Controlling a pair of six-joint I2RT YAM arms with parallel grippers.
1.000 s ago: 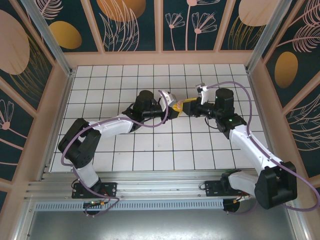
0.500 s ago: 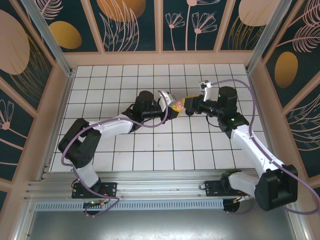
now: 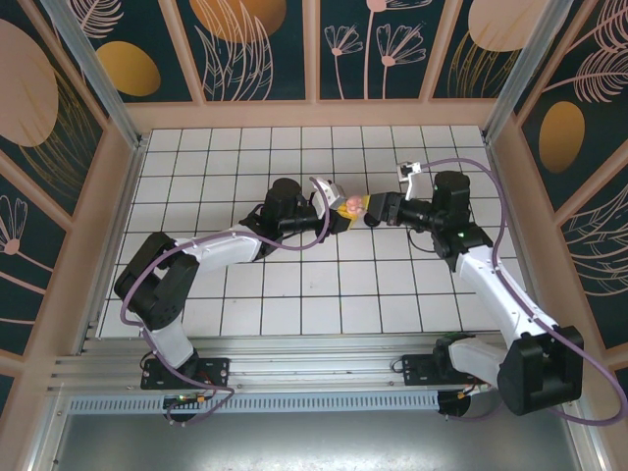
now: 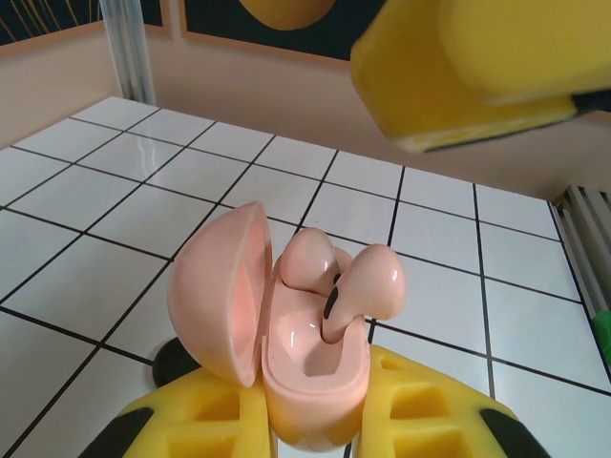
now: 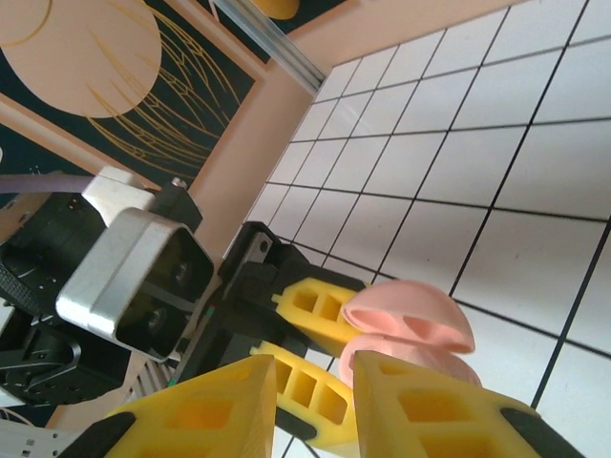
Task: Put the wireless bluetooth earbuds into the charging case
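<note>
— Right fingers [image 5: 430, 405]: drawn back from your charging case [image 4: 286, 363], slightly apart, empty?
— Yes. Left fingers [image 4: 191, 425] clamp it steady, lid [image 4: 215, 286] open; one earbud [image 4: 310, 258] seated, the other [image 4: 368, 286] tilted half-in.

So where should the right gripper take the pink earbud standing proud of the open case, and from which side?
Probably by the rounded head of the earbud, coming from above on the side away from the lid. Its stem sits down in the charging case, leaving just the head free, and the raised lid blocks the other side.
</note>
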